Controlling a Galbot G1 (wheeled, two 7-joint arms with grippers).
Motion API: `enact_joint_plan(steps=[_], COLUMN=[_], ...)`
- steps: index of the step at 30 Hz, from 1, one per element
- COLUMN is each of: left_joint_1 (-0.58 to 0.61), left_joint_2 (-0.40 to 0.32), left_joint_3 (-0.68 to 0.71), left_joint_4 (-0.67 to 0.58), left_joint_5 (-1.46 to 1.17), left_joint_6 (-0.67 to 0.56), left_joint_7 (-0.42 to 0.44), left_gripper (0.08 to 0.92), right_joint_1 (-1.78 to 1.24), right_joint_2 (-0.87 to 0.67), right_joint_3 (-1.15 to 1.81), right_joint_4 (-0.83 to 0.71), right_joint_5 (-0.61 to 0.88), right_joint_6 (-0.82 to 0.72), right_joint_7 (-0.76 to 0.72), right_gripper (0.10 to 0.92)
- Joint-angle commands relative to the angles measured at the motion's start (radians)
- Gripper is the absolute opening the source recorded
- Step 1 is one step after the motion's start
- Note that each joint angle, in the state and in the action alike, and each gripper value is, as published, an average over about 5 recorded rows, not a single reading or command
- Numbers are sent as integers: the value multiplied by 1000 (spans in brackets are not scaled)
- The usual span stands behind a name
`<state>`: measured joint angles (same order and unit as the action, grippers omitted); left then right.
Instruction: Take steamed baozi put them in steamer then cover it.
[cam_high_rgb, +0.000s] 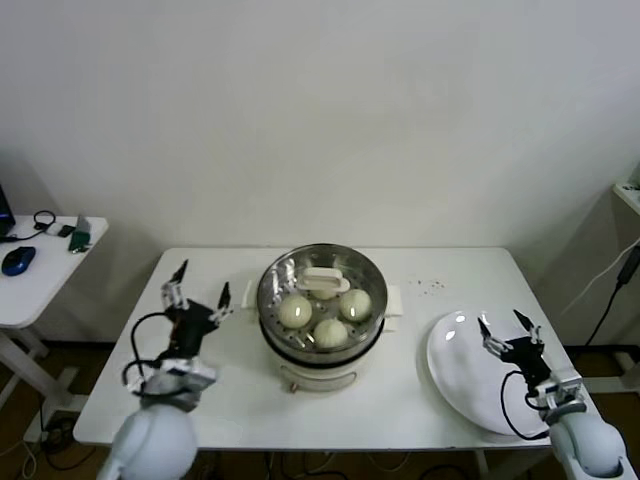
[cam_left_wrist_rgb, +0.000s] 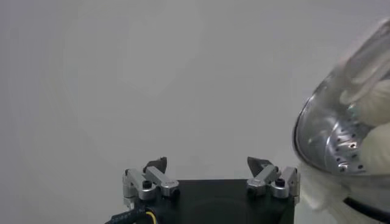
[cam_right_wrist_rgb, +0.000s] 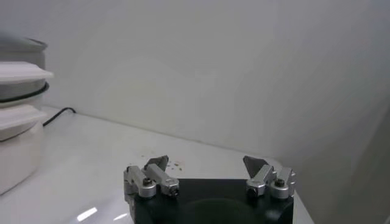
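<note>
The steamer (cam_high_rgb: 322, 345) stands mid-table, a steel pot on a white base, with a clear lid and its white handle (cam_high_rgb: 325, 281) resting on top. Four steamed baozi (cam_high_rgb: 295, 311) (cam_high_rgb: 355, 303) (cam_high_rgb: 330, 331) show through the lid. My left gripper (cam_high_rgb: 198, 292) hovers open and empty to the left of the steamer. In the left wrist view that gripper (cam_left_wrist_rgb: 208, 163) sees the steamer (cam_left_wrist_rgb: 341, 134) off to one side. My right gripper (cam_high_rgb: 510, 328) (cam_right_wrist_rgb: 207, 161) is open and empty above the bare white plate (cam_high_rgb: 465, 385). The steamer (cam_right_wrist_rgb: 18, 122) is off to its left.
A few dark crumbs (cam_high_rgb: 430, 285) lie on the white table (cam_high_rgb: 240, 400) behind the plate. A small side table (cam_high_rgb: 40, 280) at the left carries a blue mouse (cam_high_rgb: 18, 260) and small items. A black cable (cam_high_rgb: 610, 300) hangs at the far right.
</note>
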<state>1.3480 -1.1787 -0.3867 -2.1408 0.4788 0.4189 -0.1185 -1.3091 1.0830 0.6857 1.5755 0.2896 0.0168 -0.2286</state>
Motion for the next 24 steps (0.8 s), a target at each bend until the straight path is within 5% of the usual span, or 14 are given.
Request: enact_joint_plan(steps=[1,9,24], left_joint_1=[281,283,292], left_joint_2=[-122,-172,-207], left_joint_3=[-359,-353,-347], left_joint_4=[164,279,257], left_joint_5=[-570,-632,-595], left_joint_6=[-577,-618,-606], left_joint_7=[-64,-16,14], left_gripper=[823,823,823], right_joint_1=[-5,-22,-37], right_joint_2=[16,40,74], right_joint_3=[-7,-7,5], right_joint_4=[16,23,36], right_joint_5=[-6,-6,11], right_joint_6=[17,78,104], right_joint_7=[-14,-51,-69], right_gripper=[823,823,823])
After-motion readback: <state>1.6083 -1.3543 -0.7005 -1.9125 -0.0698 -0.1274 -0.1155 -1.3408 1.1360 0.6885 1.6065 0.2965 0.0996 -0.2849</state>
